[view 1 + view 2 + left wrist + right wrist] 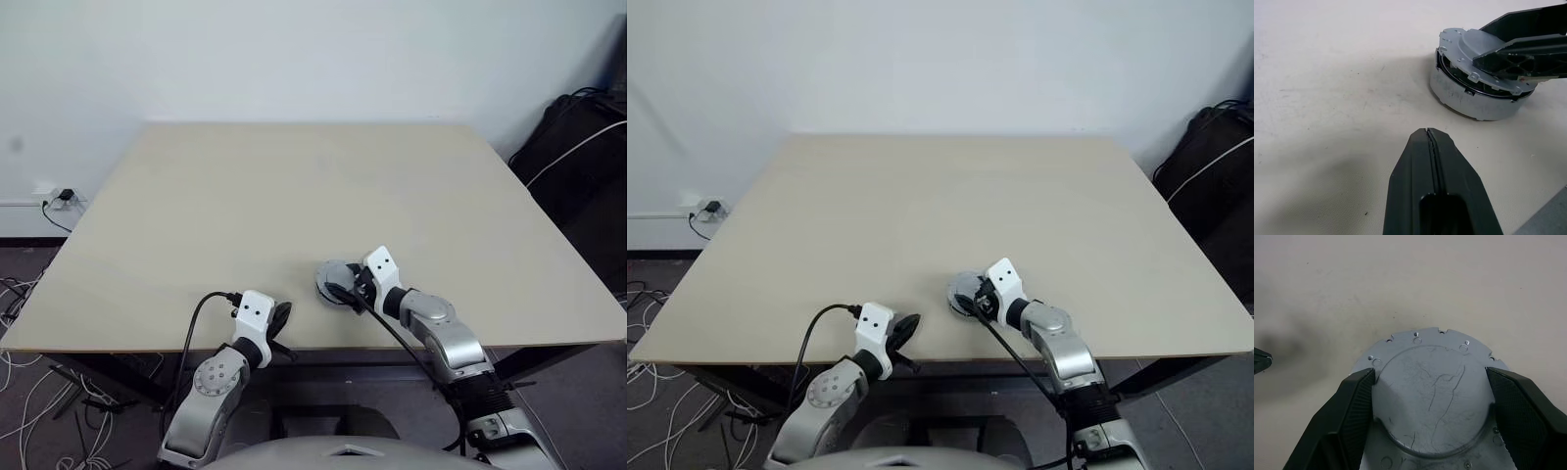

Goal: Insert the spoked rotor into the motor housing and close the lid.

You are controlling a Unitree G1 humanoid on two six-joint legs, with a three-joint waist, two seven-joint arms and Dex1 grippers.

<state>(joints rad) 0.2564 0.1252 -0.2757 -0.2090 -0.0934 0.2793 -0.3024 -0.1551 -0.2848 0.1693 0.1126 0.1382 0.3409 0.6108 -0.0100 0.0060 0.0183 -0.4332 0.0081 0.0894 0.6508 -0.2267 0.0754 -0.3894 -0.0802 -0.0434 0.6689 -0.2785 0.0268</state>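
The lid (1432,396), a silver-grey disc with a raised smooth centre, lies on top of the round motor housing (1469,95) near the table's front edge. A dark gap shows between lid and housing on one side. My right gripper (1430,374) is shut on the lid, one finger pressed against each side of the raised centre. My left gripper (1427,134) is shut and holds nothing. It rests low over the table a short way to the left of the housing, pointing at it. The spoked rotor is hidden.
The beige table (294,196) stretches far ahead and to both sides of the housing. Its front edge runs just under both wrists. Loose cables (24,392) lie on the floor at the left. A black bag (578,147) stands at the right.
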